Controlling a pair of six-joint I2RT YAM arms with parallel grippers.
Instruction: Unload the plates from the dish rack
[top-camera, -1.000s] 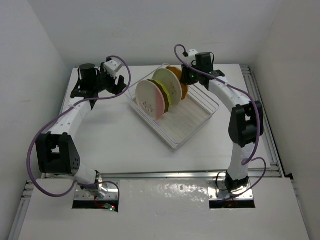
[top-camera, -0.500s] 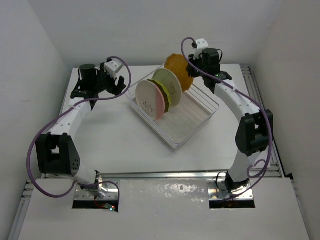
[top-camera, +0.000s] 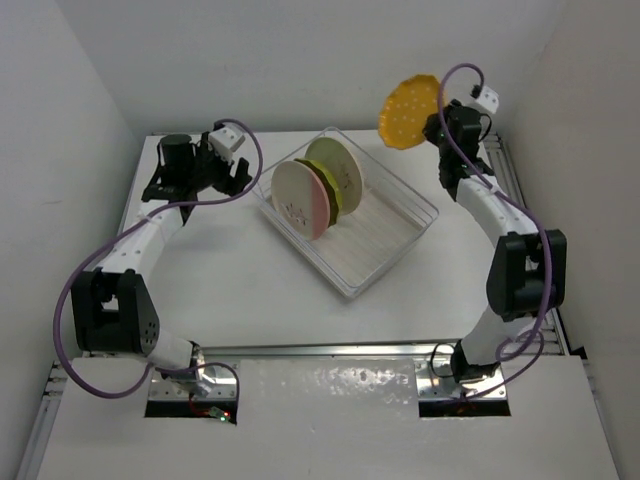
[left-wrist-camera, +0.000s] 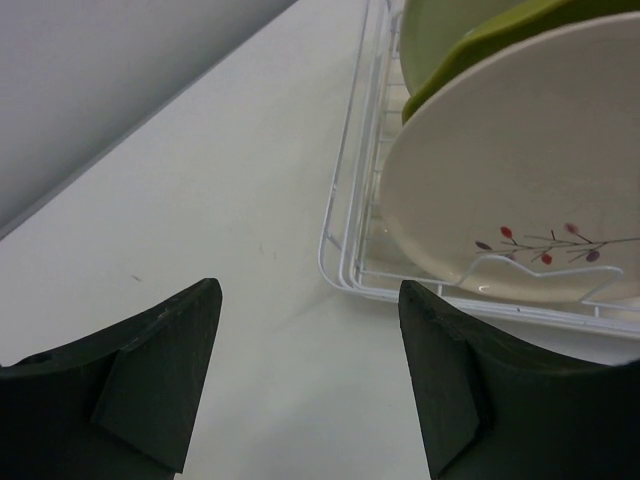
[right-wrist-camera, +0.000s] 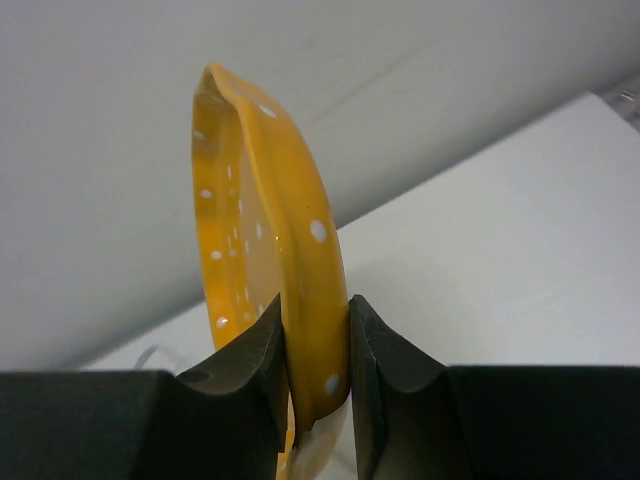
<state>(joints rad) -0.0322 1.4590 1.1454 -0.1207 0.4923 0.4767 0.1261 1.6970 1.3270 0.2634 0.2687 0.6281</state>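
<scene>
top external: you look down from high above and behind the left gripper and right gripper, far off, with the whole table in frame. left wrist: low and close, you face out between the left gripper's fingers to the dish rack corner ahead, shared with the top view. right wrist: very close, you face the orange-yellow plate edge-on between its fingers, also shared.

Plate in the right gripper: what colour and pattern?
Orange-yellow plate with white dots; clearest in right wrist view.
</scene>
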